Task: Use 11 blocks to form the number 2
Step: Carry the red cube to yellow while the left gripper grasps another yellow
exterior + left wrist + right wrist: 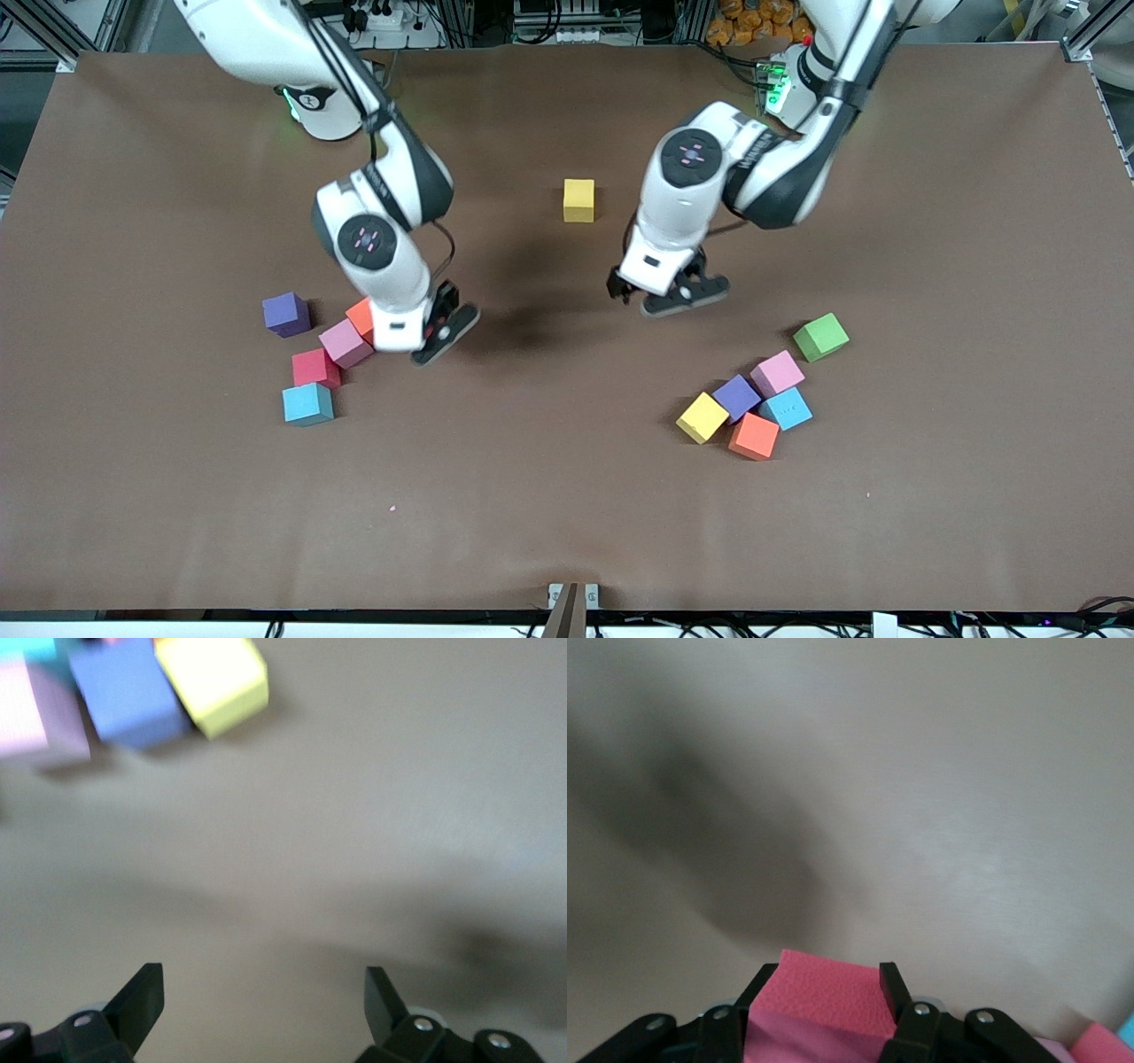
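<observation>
My right gripper [824,1028] is clamped on a pink cube [828,997], held over the surface [549,496] beside the cluster at the right arm's end. My left gripper [264,1005] hangs spread wide and empty above bare surface, near the other cluster, where a yellow cube [215,678] touches a purple cube [127,695].

The left claw [264,1010] hangs open above bare table [372,815], near yellow [215,678], purple [127,695] and pink [35,718] blocks.

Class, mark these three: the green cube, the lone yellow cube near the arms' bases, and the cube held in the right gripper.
green cube [821,337], front view, top face.
lone yellow cube [578,196], front view, top face.
pink cube [833,990] in the right gripper [824,992], right wrist view, upper face.
</observation>
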Robot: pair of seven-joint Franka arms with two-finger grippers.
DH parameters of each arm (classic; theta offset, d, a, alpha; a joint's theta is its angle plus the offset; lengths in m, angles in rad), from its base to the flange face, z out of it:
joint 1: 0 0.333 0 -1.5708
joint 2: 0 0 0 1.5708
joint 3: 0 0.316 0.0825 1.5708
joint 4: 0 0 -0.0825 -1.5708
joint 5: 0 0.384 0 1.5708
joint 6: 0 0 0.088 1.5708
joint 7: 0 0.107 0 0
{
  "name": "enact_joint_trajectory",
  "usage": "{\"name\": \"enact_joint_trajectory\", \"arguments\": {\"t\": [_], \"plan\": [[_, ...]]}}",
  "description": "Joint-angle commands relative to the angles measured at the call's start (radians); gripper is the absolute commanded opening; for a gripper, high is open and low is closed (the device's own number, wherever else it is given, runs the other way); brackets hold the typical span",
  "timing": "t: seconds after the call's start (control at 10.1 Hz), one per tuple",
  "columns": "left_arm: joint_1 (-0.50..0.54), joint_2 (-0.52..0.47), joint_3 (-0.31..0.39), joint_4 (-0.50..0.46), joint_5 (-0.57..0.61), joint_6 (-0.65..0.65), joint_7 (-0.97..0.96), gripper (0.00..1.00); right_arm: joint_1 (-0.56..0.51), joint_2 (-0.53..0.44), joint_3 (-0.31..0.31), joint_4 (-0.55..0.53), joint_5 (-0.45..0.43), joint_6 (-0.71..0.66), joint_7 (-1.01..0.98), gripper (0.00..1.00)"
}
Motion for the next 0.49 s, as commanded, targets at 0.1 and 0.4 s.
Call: {"name": "enact_joint_trajectory", "arguments": {"t": [0.1,0.4], "plan": [[0.069,0.059,0.056,0.115,0.016,-0.019,0.410,1.00,-0.020,-0.122,0.137,-0.117,-0.022,0.007,-0.133,0.34],[0.101,0.198,0.070,0.251,-0.053,-0.015,0.765,1.00,-0.024,-0.128,0.208,-0.121,-0.017,0.014,-0.400,0.34]]}}
